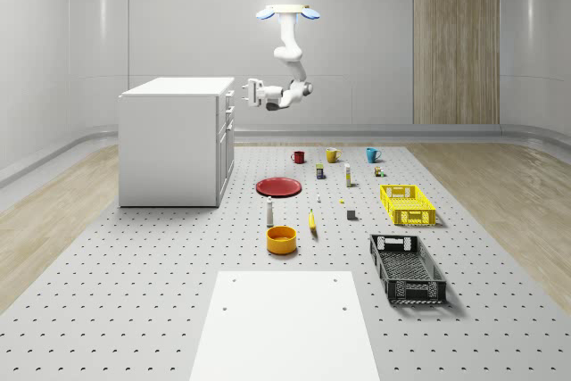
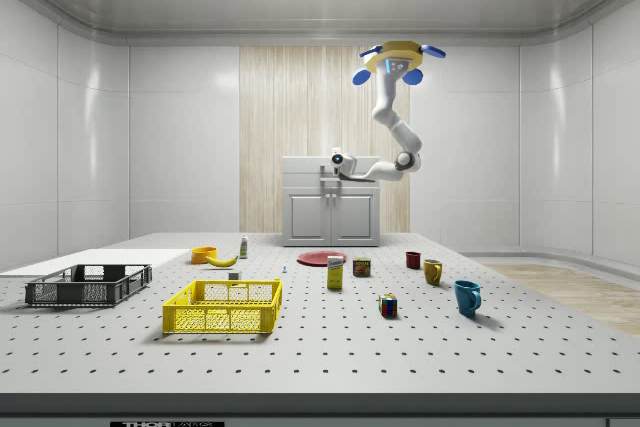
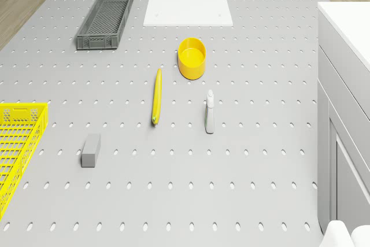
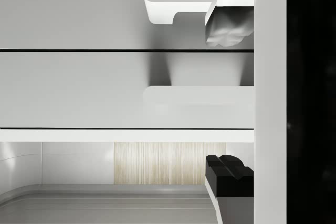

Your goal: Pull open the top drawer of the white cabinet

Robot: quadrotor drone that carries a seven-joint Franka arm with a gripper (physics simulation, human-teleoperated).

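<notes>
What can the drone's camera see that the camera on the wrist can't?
The drone view alone shows the banana, the yellow bowl, the white bottle and the grey crate on the pegboard floor. The wrist view alone shows the cabinet's drawer handles close up, with both fingertips at the edge. Both show part of the white cabinet.

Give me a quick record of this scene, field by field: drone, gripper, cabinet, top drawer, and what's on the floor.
drone: hovering above the floor beside the white cabinet's drawer side
gripper: level with the top drawer, close to its front, fingers apart
white cabinet: standing on the pegboard floor
top drawer: looks shut, handle between the fingers
floor items: red plate, banana, yellow crate, black crate
</notes>
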